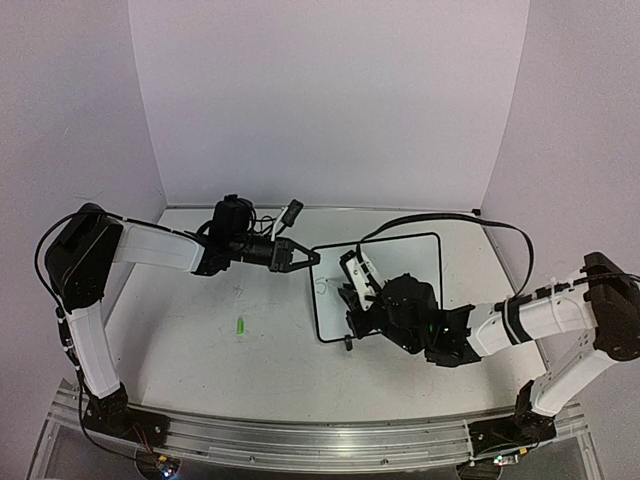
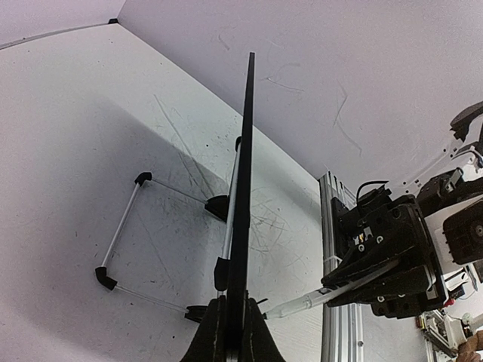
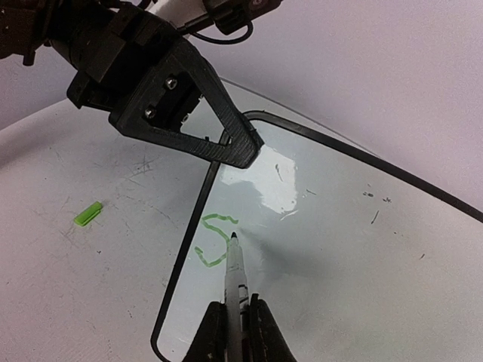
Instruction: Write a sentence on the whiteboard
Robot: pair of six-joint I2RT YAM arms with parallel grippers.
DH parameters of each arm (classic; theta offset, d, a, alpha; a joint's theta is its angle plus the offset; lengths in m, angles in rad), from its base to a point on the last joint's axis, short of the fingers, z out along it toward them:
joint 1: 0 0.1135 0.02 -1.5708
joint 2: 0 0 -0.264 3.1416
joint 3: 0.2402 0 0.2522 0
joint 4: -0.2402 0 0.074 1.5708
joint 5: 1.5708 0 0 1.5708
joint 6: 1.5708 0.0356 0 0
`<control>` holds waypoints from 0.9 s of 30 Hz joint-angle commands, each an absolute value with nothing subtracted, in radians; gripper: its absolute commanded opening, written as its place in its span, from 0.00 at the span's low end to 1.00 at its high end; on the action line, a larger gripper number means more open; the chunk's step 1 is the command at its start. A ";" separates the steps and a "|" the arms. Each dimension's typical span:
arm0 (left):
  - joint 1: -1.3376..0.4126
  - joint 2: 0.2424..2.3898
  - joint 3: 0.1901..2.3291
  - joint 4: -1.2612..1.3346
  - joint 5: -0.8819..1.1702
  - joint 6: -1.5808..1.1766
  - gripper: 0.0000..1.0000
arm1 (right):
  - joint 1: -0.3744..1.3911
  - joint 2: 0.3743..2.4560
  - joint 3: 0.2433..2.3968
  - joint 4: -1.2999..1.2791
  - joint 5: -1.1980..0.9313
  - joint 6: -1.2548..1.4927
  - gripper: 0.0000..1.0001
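So far only one green letter, an "S", of the sentence stands on the whiteboard, near its left edge; the remainder is unwritten. Left gripper pinched tight on that edge. Right gripper clamps the marker, tip at the letter.

Ahead of right gripper: left gripper clamped on the whiteboard edge, blocking the forward-left path just beyond the marker tip. Right of the tip: bare board, open passage. Left, past the frame: open table, one green cap lying well off.
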State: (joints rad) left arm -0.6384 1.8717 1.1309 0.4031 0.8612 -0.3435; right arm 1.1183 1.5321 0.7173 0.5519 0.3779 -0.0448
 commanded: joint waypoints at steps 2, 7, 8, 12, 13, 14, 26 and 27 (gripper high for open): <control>-0.644 1.862 1.120 0.400 0.863 -0.353 0.00 | 1.124 1.564 0.765 0.569 0.396 -0.045 0.00; -0.644 1.859 1.118 0.400 0.863 -0.353 0.00 | 1.126 1.571 0.764 0.567 0.418 -0.039 0.00; -0.644 1.859 1.118 0.400 0.863 -0.353 0.00 | 1.125 1.573 0.764 0.566 0.423 -0.039 0.00; -0.644 1.858 1.119 0.400 0.863 -0.353 0.00 | 1.124 1.575 0.766 0.566 0.428 -0.038 0.00; -0.644 1.858 1.118 0.400 0.863 -0.353 0.00 | 1.125 1.578 0.768 0.565 0.428 -0.038 0.00; -0.645 1.858 1.118 0.399 0.864 -0.353 0.00 | 1.125 1.582 0.769 0.562 0.430 -0.037 0.00; -0.645 1.852 1.116 0.397 0.859 -0.348 0.00 | 1.125 1.583 0.764 0.528 0.436 -0.017 0.00; -0.645 1.852 1.116 0.397 0.859 -0.348 0.00 | 1.125 1.583 0.762 0.526 0.434 -0.014 0.00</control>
